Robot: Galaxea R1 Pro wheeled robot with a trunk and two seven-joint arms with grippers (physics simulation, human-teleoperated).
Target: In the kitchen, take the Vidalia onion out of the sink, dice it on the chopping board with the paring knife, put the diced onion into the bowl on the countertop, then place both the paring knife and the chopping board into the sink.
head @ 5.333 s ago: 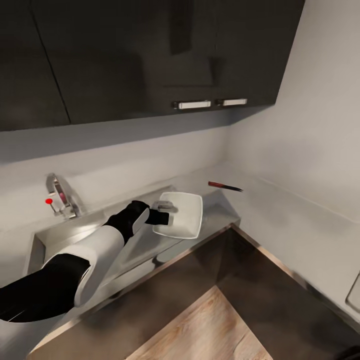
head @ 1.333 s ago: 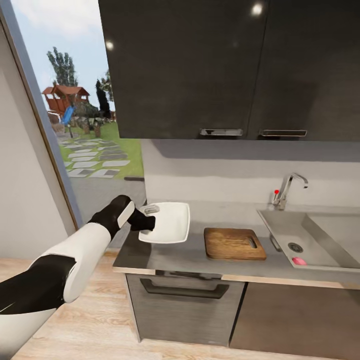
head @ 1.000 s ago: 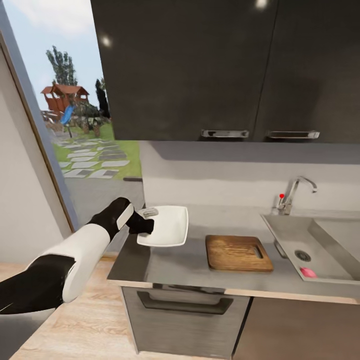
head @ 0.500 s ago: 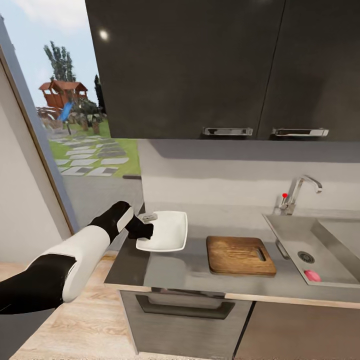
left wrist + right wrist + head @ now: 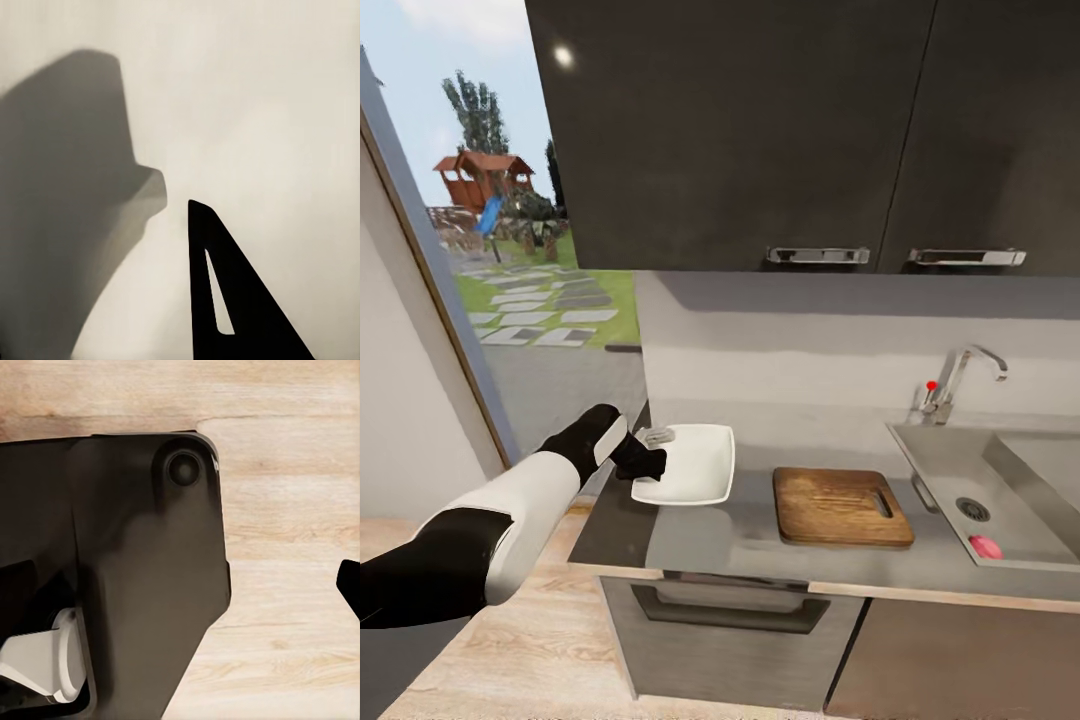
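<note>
Carried a touch lower toward the surface (image 5: 760, 535) since half a second ago: bowl (image 5: 695, 465), pinched at its rim by left hand (image 5: 650, 450). Just right of it, chopping board (image 5: 840, 505); further right, sink (image 5: 950, 475) with pink onion (image 5: 986, 546) inside. Right hand's state: cannot tell.

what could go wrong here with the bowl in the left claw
The left claw pinches the bowl by one edge only, so it could tilt or slip out. The bowl hangs near the countertop's left end, so a release there might drop it off the edge. Set down further right, it could bump the chopping board close beside it.
</note>
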